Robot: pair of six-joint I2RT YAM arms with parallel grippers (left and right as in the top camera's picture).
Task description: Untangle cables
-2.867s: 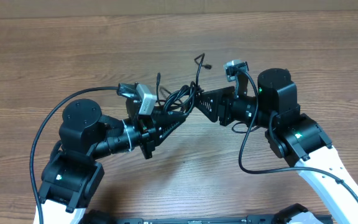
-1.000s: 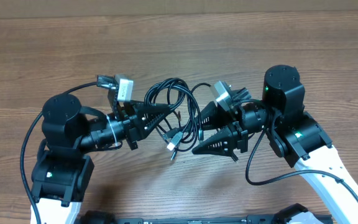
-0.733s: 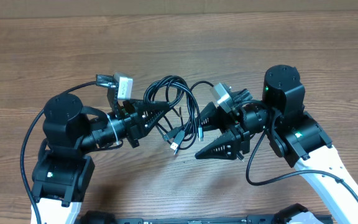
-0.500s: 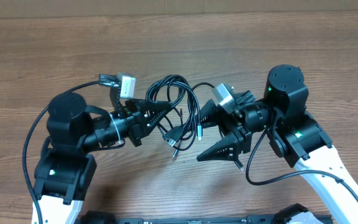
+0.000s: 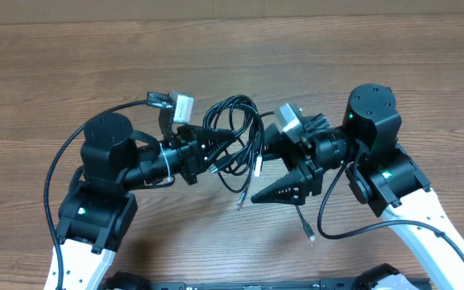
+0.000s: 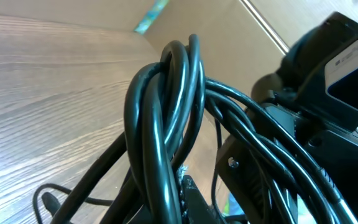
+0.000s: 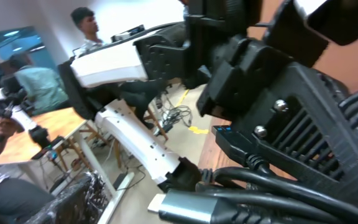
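Overhead, which step of the untangling is this?

– The pull-apart, I judge. The left gripper [image 5: 216,151] is clamped on the cables [image 5: 234,121] and holds the knot up between the two arms, above the middle of the table [image 5: 71,64]. The left wrist view shows the black cords [image 6: 166,124] bunched right at its fingers.

And the right gripper [image 5: 259,171]?

– Its jaws stand wide apart, just right of the bundle, one finger on the far side and one on the near side. Strands run between them, but nothing is pinched.

So what does the next move call for?

– Picking one strand, not the whole knot. A loose end is the best candidate: close on it, then draw it to the right through the loops while the left side stays fixed. Catching two cords at once would only tighten things.

Counts?

– Two arms and two grippers. One tangled bundle; how many separate cables make it up I cannot tell, since the loops overlap. Overhead, three plug ends hang on the near side of the bundle, and a thin cord with a small tip [image 5: 308,237] trails nearer, under the right gripper; it looks like another end. The right wrist view shows one silvery USB plug [image 7: 191,208] close up.
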